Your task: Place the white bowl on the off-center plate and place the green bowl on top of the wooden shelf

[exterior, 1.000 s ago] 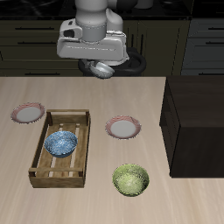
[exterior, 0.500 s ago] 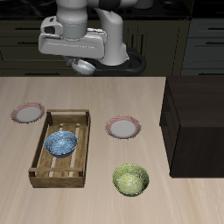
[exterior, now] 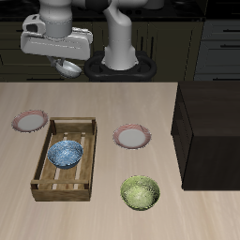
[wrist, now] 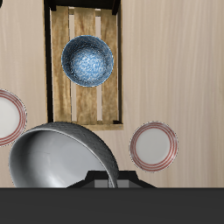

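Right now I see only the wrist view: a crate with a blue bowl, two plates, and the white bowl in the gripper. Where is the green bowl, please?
Observer: The green bowl stands near the front edge of the table, in front of the central plate.
Operator: And the wooden shelf?
Observer: The wooden shelf stands at the table's side, beyond that plate as seen from the crate.
Operator: How high is the gripper?
Observer: The gripper holds the white bowl well above the table's back edge, toward the side where the off-center plate lies.
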You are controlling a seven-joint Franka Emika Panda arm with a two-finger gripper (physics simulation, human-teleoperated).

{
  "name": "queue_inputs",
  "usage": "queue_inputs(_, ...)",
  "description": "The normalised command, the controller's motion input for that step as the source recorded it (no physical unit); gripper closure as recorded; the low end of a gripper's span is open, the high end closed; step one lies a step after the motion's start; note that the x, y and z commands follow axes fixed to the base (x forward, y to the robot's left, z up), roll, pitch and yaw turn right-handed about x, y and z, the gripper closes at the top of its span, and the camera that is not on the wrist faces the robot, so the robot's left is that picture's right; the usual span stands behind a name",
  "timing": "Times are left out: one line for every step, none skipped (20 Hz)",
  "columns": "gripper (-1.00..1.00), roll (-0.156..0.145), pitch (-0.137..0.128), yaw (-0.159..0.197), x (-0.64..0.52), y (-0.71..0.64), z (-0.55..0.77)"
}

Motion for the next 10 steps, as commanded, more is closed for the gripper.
queue_inputs(1.00,-0.035,0.007,-0.013,-0.20,-0.45,-0.06)
queue_inputs(1.00,-0.050,-0.016,-0.004,-0.20,-0.35,-0.02)
queue_inputs(1.00,-0.011,-0.014,0.006,-0.17,-0.35,-0.03)
queue_inputs(1.00,-0.068,0.003,-0.048,-0.20,-0.43,-0.03)
queue_inputs(1.00,-0.029,-0.026,-0.012,-0.22,-0.34,-0.05)
queue_inputs(1.00,-0.073,-0.021,0.002,-0.34,-0.78,-0.13)
queue_inputs(1.00,0.000,0.000,0.000,0.02,0.12,-0.01)
queue_inputs(1.00,-0.038,0.017,-0.030,-0.23,-0.58,-0.07)
queue_inputs(1.00,-0.044,-0.009,0.015,-0.14,-0.28,-0.04)
queue_inputs(1.00,0.000,0.000,0.000,0.00,0.07,-0.01)
